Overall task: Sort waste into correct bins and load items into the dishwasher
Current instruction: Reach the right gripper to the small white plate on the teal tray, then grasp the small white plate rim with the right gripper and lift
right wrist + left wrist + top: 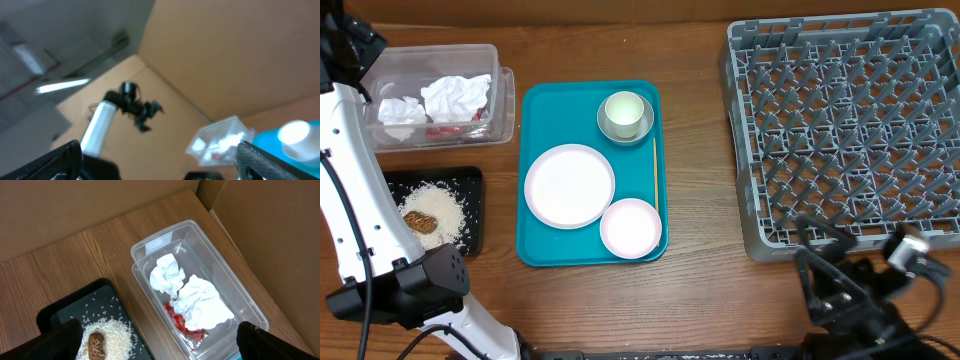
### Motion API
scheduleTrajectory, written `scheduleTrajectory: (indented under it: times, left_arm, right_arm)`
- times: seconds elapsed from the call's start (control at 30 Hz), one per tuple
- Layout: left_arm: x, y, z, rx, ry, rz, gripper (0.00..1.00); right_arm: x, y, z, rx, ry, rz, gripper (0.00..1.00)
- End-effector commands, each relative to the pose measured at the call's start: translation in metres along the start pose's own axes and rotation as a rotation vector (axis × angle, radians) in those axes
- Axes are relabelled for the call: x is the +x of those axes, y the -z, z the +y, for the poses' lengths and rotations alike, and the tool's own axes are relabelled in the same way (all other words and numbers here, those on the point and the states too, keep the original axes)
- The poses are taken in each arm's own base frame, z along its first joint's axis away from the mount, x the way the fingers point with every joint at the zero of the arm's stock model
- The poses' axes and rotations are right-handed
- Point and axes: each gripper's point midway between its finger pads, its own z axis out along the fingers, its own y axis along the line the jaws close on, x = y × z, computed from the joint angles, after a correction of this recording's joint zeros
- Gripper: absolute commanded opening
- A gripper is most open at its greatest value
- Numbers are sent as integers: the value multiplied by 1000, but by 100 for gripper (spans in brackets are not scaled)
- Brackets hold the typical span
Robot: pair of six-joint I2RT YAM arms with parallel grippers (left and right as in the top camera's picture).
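Although waste (455, 95) lies in the tub (420, 62) and black tray (470, 180) left of the teal tray (545, 115), plates (569, 185), cup (624, 110) and bowl (603, 124) wait on it, with the rack (850, 130) unloaded and left claw (160, 347) and right claw (160, 162) wide, empty.

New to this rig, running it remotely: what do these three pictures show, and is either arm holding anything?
Two robot arms work at a table. One picture looks straight down; the others come from wrist cameras. The left gripper hangs open, pointing at the clear tub, which holds crumpled napkins and a red wrapper. Beside it, the black tray holds rice crumbs and a biscuit piece. The teal tray carries a large plate, a smaller plate, a cup in a bowl and a wooden stick. The dish rack has no dishes. The right gripper is open too; neither holds anything.
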Motion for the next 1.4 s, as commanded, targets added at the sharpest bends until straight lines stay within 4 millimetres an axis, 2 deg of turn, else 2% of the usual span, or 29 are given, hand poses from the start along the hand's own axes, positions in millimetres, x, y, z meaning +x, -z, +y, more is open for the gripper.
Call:
scheduleTrajectory:
  times: [0.0,0.1,0.3,0.37,0.43,0.57,0.67,0.73,0.83,0.9,1.0,1.07,1.13,1.2,1.37]
  left_arm:
    - [1,-2,-2,-5,11,1,100]
    - [2,-2,-2,-4,11,2,100]
    - [1,-2,-2,-5,11,1,100]
    - [1,-2,-2,-5,11,1,100]
    - [2,-2,-2,-4,11,2,100]
    - [1,-2,-2,-5,11,1,100]
    - [2,-2,-2,-4,11,2,100]
    - [1,-2,-2,-5,11,1,100]
    - [2,-2,-2,-4,11,2,100]
    - [2,-2,-2,-4,11,2,100]
    - [2,-2,-2,-4,11,2,100]
    - [1,-2,-2,-5,11,1,100]
    - [1,-2,-2,-5,11,1,100]
    - [2,-2,-2,-4,11,2,100]
    - [1,-2,-2,-5,11,1,100]
  right_arm:
    - [-42,-6,12,172,263,-67,99]
    - [-55,-25,-1,315,264,49,99]
    - [-60,-67,-28,456,179,293,99]
    - [-53,-80,-39,490,171,361,99]
    - [-37,-90,-51,524,170,431,99]
    - [17,-106,-82,669,245,599,99]
    - [79,-119,-96,744,398,757,99]
    - [127,-128,-100,765,516,855,99]
    - [188,-137,-110,774,641,957,100]
    - [225,-140,-120,774,685,1022,100]
    - [266,-139,-132,758,687,1105,100]
    - [294,-141,-132,705,631,1166,100]
    - [314,-144,-125,636,562,1206,100]
    - [325,-149,-119,582,515,1223,100]
    - [326,-158,-119,571,518,1185,100]
